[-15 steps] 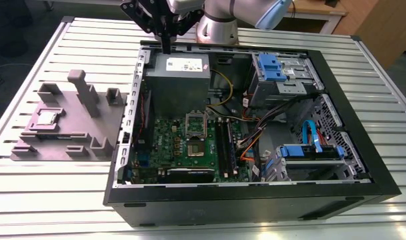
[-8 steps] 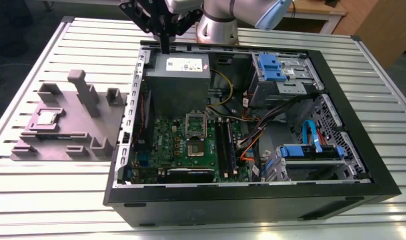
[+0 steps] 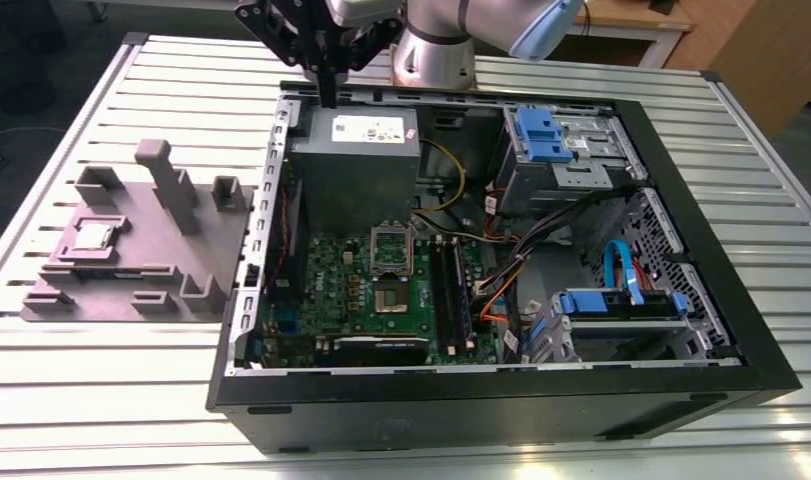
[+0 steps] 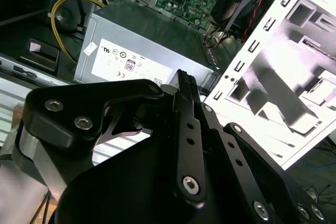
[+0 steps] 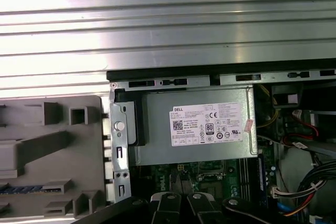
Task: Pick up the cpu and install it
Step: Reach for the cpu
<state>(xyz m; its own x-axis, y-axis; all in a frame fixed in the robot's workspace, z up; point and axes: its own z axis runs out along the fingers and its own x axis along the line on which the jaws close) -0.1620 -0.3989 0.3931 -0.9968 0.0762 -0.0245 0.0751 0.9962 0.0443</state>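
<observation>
The cpu (image 3: pixel 92 237), a small shiny square chip, lies in a recess of the grey fixture block (image 3: pixel 138 250) at the exterior view's left, beside the open computer case (image 3: pixel 512 400). My gripper (image 3: pixel 328 97) hangs high over the case's rear edge, above the grey power-supply box (image 3: pixel 356 150), far from the cpu. Its black fingers (image 4: pixel 185 85) are pressed together with nothing between them. On the green motherboard (image 3: pixel 338 275) the socket (image 3: pixel 389 297) lies bare, with its silver metal frame (image 3: pixel 389 243) tilted up.
The case stands on a ribbed metal table (image 3: pixel 85 390). Inside are blue drive brackets (image 3: pixel 545 135), cable bundles (image 3: pixel 512 260) and a yellow cable (image 3: pixel 445 175). Tall posts (image 3: pixel 165 185) rise from the fixture block (image 5: pixel 47 150). The power-supply box (image 5: pixel 197 127) lies just below the gripper.
</observation>
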